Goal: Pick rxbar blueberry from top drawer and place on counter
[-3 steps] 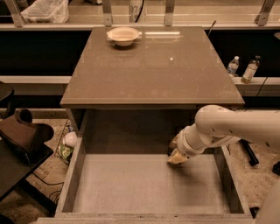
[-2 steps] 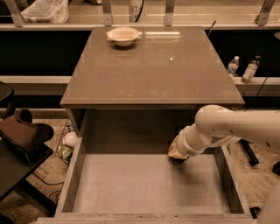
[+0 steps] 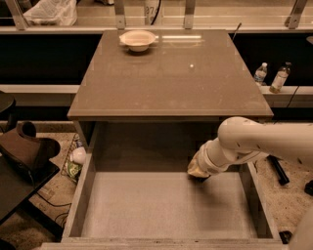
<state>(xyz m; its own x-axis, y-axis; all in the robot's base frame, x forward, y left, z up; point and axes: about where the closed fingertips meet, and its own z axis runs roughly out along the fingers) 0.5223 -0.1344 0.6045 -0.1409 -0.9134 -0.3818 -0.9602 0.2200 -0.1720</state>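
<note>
The top drawer (image 3: 85, 195) stands pulled out below the counter (image 3: 166, 73), and its pale speckled floor shows. My white arm reaches in from the right. The gripper (image 3: 198, 173) is down at the drawer's back right, close to the floor, with its end pointing away from the camera. A small dark shape shows just under the gripper's tip; I cannot tell whether it is the rxbar blueberry. No bar shows anywhere else in the drawer or on the counter.
A pale bowl (image 3: 138, 40) sits at the counter's far left. A ledge with metal posts (image 3: 188, 14) runs behind it. Two bottles (image 3: 270, 77) stand on a shelf at right. A dark chair (image 3: 24, 156) is at left.
The gripper has closed at the drawer's back right. Nothing else has moved.
</note>
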